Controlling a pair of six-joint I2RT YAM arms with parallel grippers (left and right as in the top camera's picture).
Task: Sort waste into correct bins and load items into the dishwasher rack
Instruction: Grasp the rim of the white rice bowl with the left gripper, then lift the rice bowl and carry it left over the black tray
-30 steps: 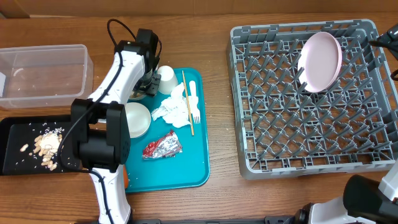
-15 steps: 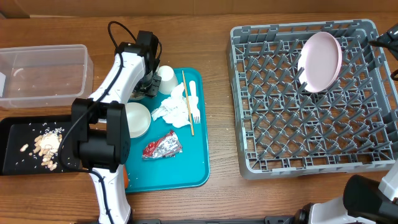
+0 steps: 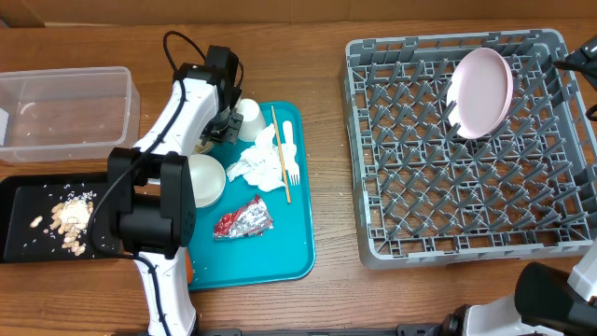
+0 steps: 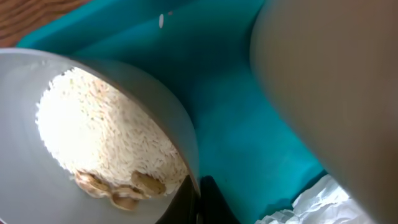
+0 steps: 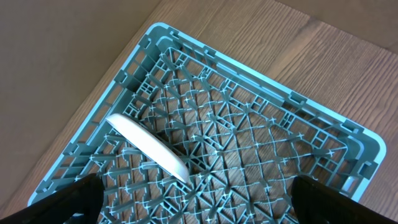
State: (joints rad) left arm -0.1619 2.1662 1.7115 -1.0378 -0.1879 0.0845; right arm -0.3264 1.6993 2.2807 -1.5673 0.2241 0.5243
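Holding white rice [image 4: 106,124] heaped to one side and a few pale nuts [image 4: 124,186] at its near edge, the bowl [image 4: 28,180] sits at the back left corner of the teal tray [image 3: 280,252], just beside the little white cup [image 3: 249,118]. It is smooth, round and thin-rimmed (plastic or china, I cannot tell). The left gripper [image 4: 198,202] is clamped on that rim, its dark fingers meeting at the bottom of the wrist view. The white arm stretches forward from the table's near edge, past the second bowl [image 3: 207,179], with its wrist bent down over the tray's corner.

On the tray lie a crumpled napkin [image 3: 254,166], a thin wooden stick [image 3: 281,154] across it, a white fork [image 3: 291,149] and a crinkled silver-and-red wrapper [image 3: 243,220]. Left of the tray, a shallow black tray [image 3: 19,201] holds pale scraps, and a clear tub [image 3: 65,112] stands behind it.

At the right, the grey lattice rack [image 3: 466,215] carries a pale pink plate [image 3: 481,91] on edge among its pegs, near the back right. The right gripper [image 5: 199,202] hangs above the rack, fingers spread wide with nothing between them.
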